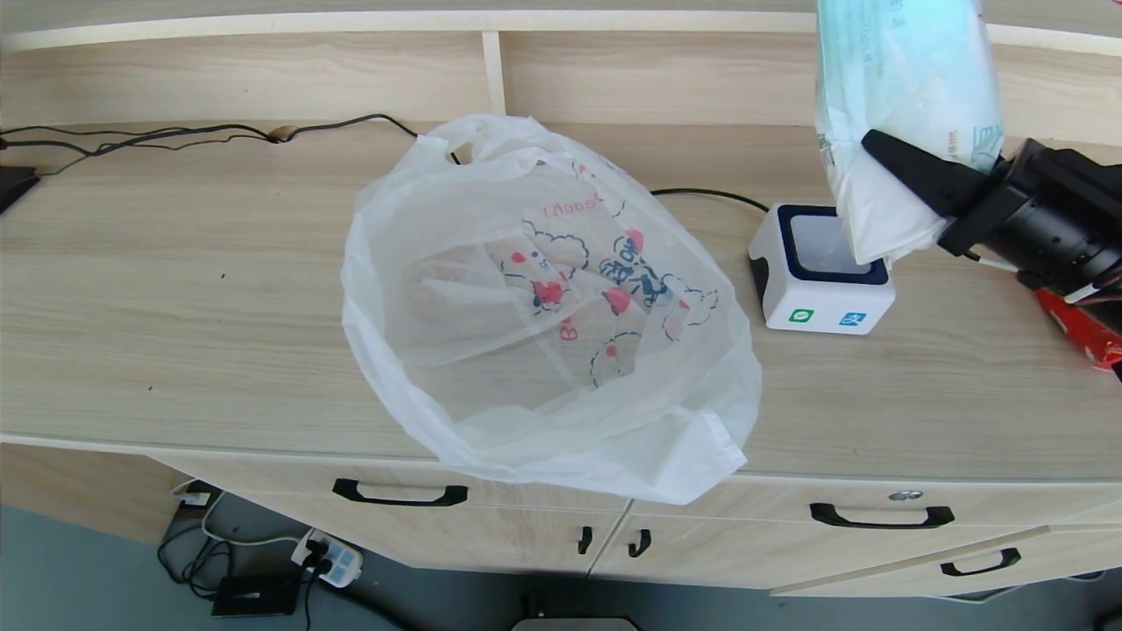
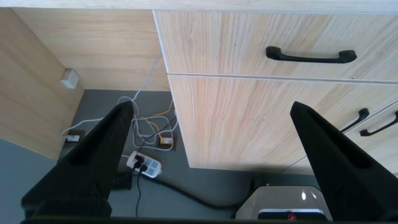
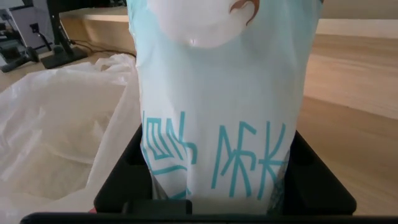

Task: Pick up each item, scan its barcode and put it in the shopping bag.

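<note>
Wood-look pale counter [image 1: 175, 333] takes up most of the head view. Sitting mid-counter is the big white see-through plastic shopping bag [image 1: 543, 412], its mouth gaping open. Honestly can't tell if the cartoon print is on the bag itself or on something already inside. Next, the tall white-and-teal soft plastic pack [image 1: 903, 88]: the right gripper [image 3: 217, 143] is clamped around its lower part, holding it upright with the bottom corner just over the dark window of the small white cube barcode scanner [image 1: 820, 289], which sits near the bag. So I'd say we're at the scan step, with bagging not done yet. A red packet [image 1: 1082, 337] lies at the counter's right edge, and it looks like that one's left to do. The left gripper [image 2: 211, 112] hangs down by the drawer fronts, fingers wide apart, holding nothing.
</note>
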You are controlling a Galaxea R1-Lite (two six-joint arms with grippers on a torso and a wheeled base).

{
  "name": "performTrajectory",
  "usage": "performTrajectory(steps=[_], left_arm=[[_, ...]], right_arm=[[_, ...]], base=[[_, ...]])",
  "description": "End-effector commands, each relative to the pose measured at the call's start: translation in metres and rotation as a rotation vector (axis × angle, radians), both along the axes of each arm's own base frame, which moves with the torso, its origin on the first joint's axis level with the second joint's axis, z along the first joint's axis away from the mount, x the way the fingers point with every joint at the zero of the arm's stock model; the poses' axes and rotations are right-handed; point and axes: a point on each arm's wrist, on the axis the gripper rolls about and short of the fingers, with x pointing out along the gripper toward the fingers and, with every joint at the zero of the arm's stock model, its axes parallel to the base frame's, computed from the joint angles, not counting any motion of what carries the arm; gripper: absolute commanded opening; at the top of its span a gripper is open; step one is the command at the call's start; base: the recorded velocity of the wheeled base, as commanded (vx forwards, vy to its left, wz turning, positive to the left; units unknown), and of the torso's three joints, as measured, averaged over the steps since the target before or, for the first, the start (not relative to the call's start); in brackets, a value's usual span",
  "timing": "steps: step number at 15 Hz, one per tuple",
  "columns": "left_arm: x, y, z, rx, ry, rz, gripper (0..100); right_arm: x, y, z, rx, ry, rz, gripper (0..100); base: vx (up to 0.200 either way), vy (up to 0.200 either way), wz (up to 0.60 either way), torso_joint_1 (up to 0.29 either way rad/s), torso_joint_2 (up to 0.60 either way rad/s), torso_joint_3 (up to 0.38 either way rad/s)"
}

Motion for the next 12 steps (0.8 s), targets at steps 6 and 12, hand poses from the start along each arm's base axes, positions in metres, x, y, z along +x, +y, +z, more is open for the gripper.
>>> performTrajectory(steps=[6,12], left_arm=[[0.000,0.000,0.000,0.003,0.001,-0.002,100],[0.000,0.000,0.000,0.003,0.001,0.000,100]], right_arm=[[-0.070,0.027,0.037,-0.068,0.038,0.036,0],[-0.086,0.027,0.024,-0.055,0.081,0.027,0]], base=[[0.000,0.000,0.00,0.000,0.00,0.000],[0.000,0.000,0.60,0.002,0.00,0.003]])
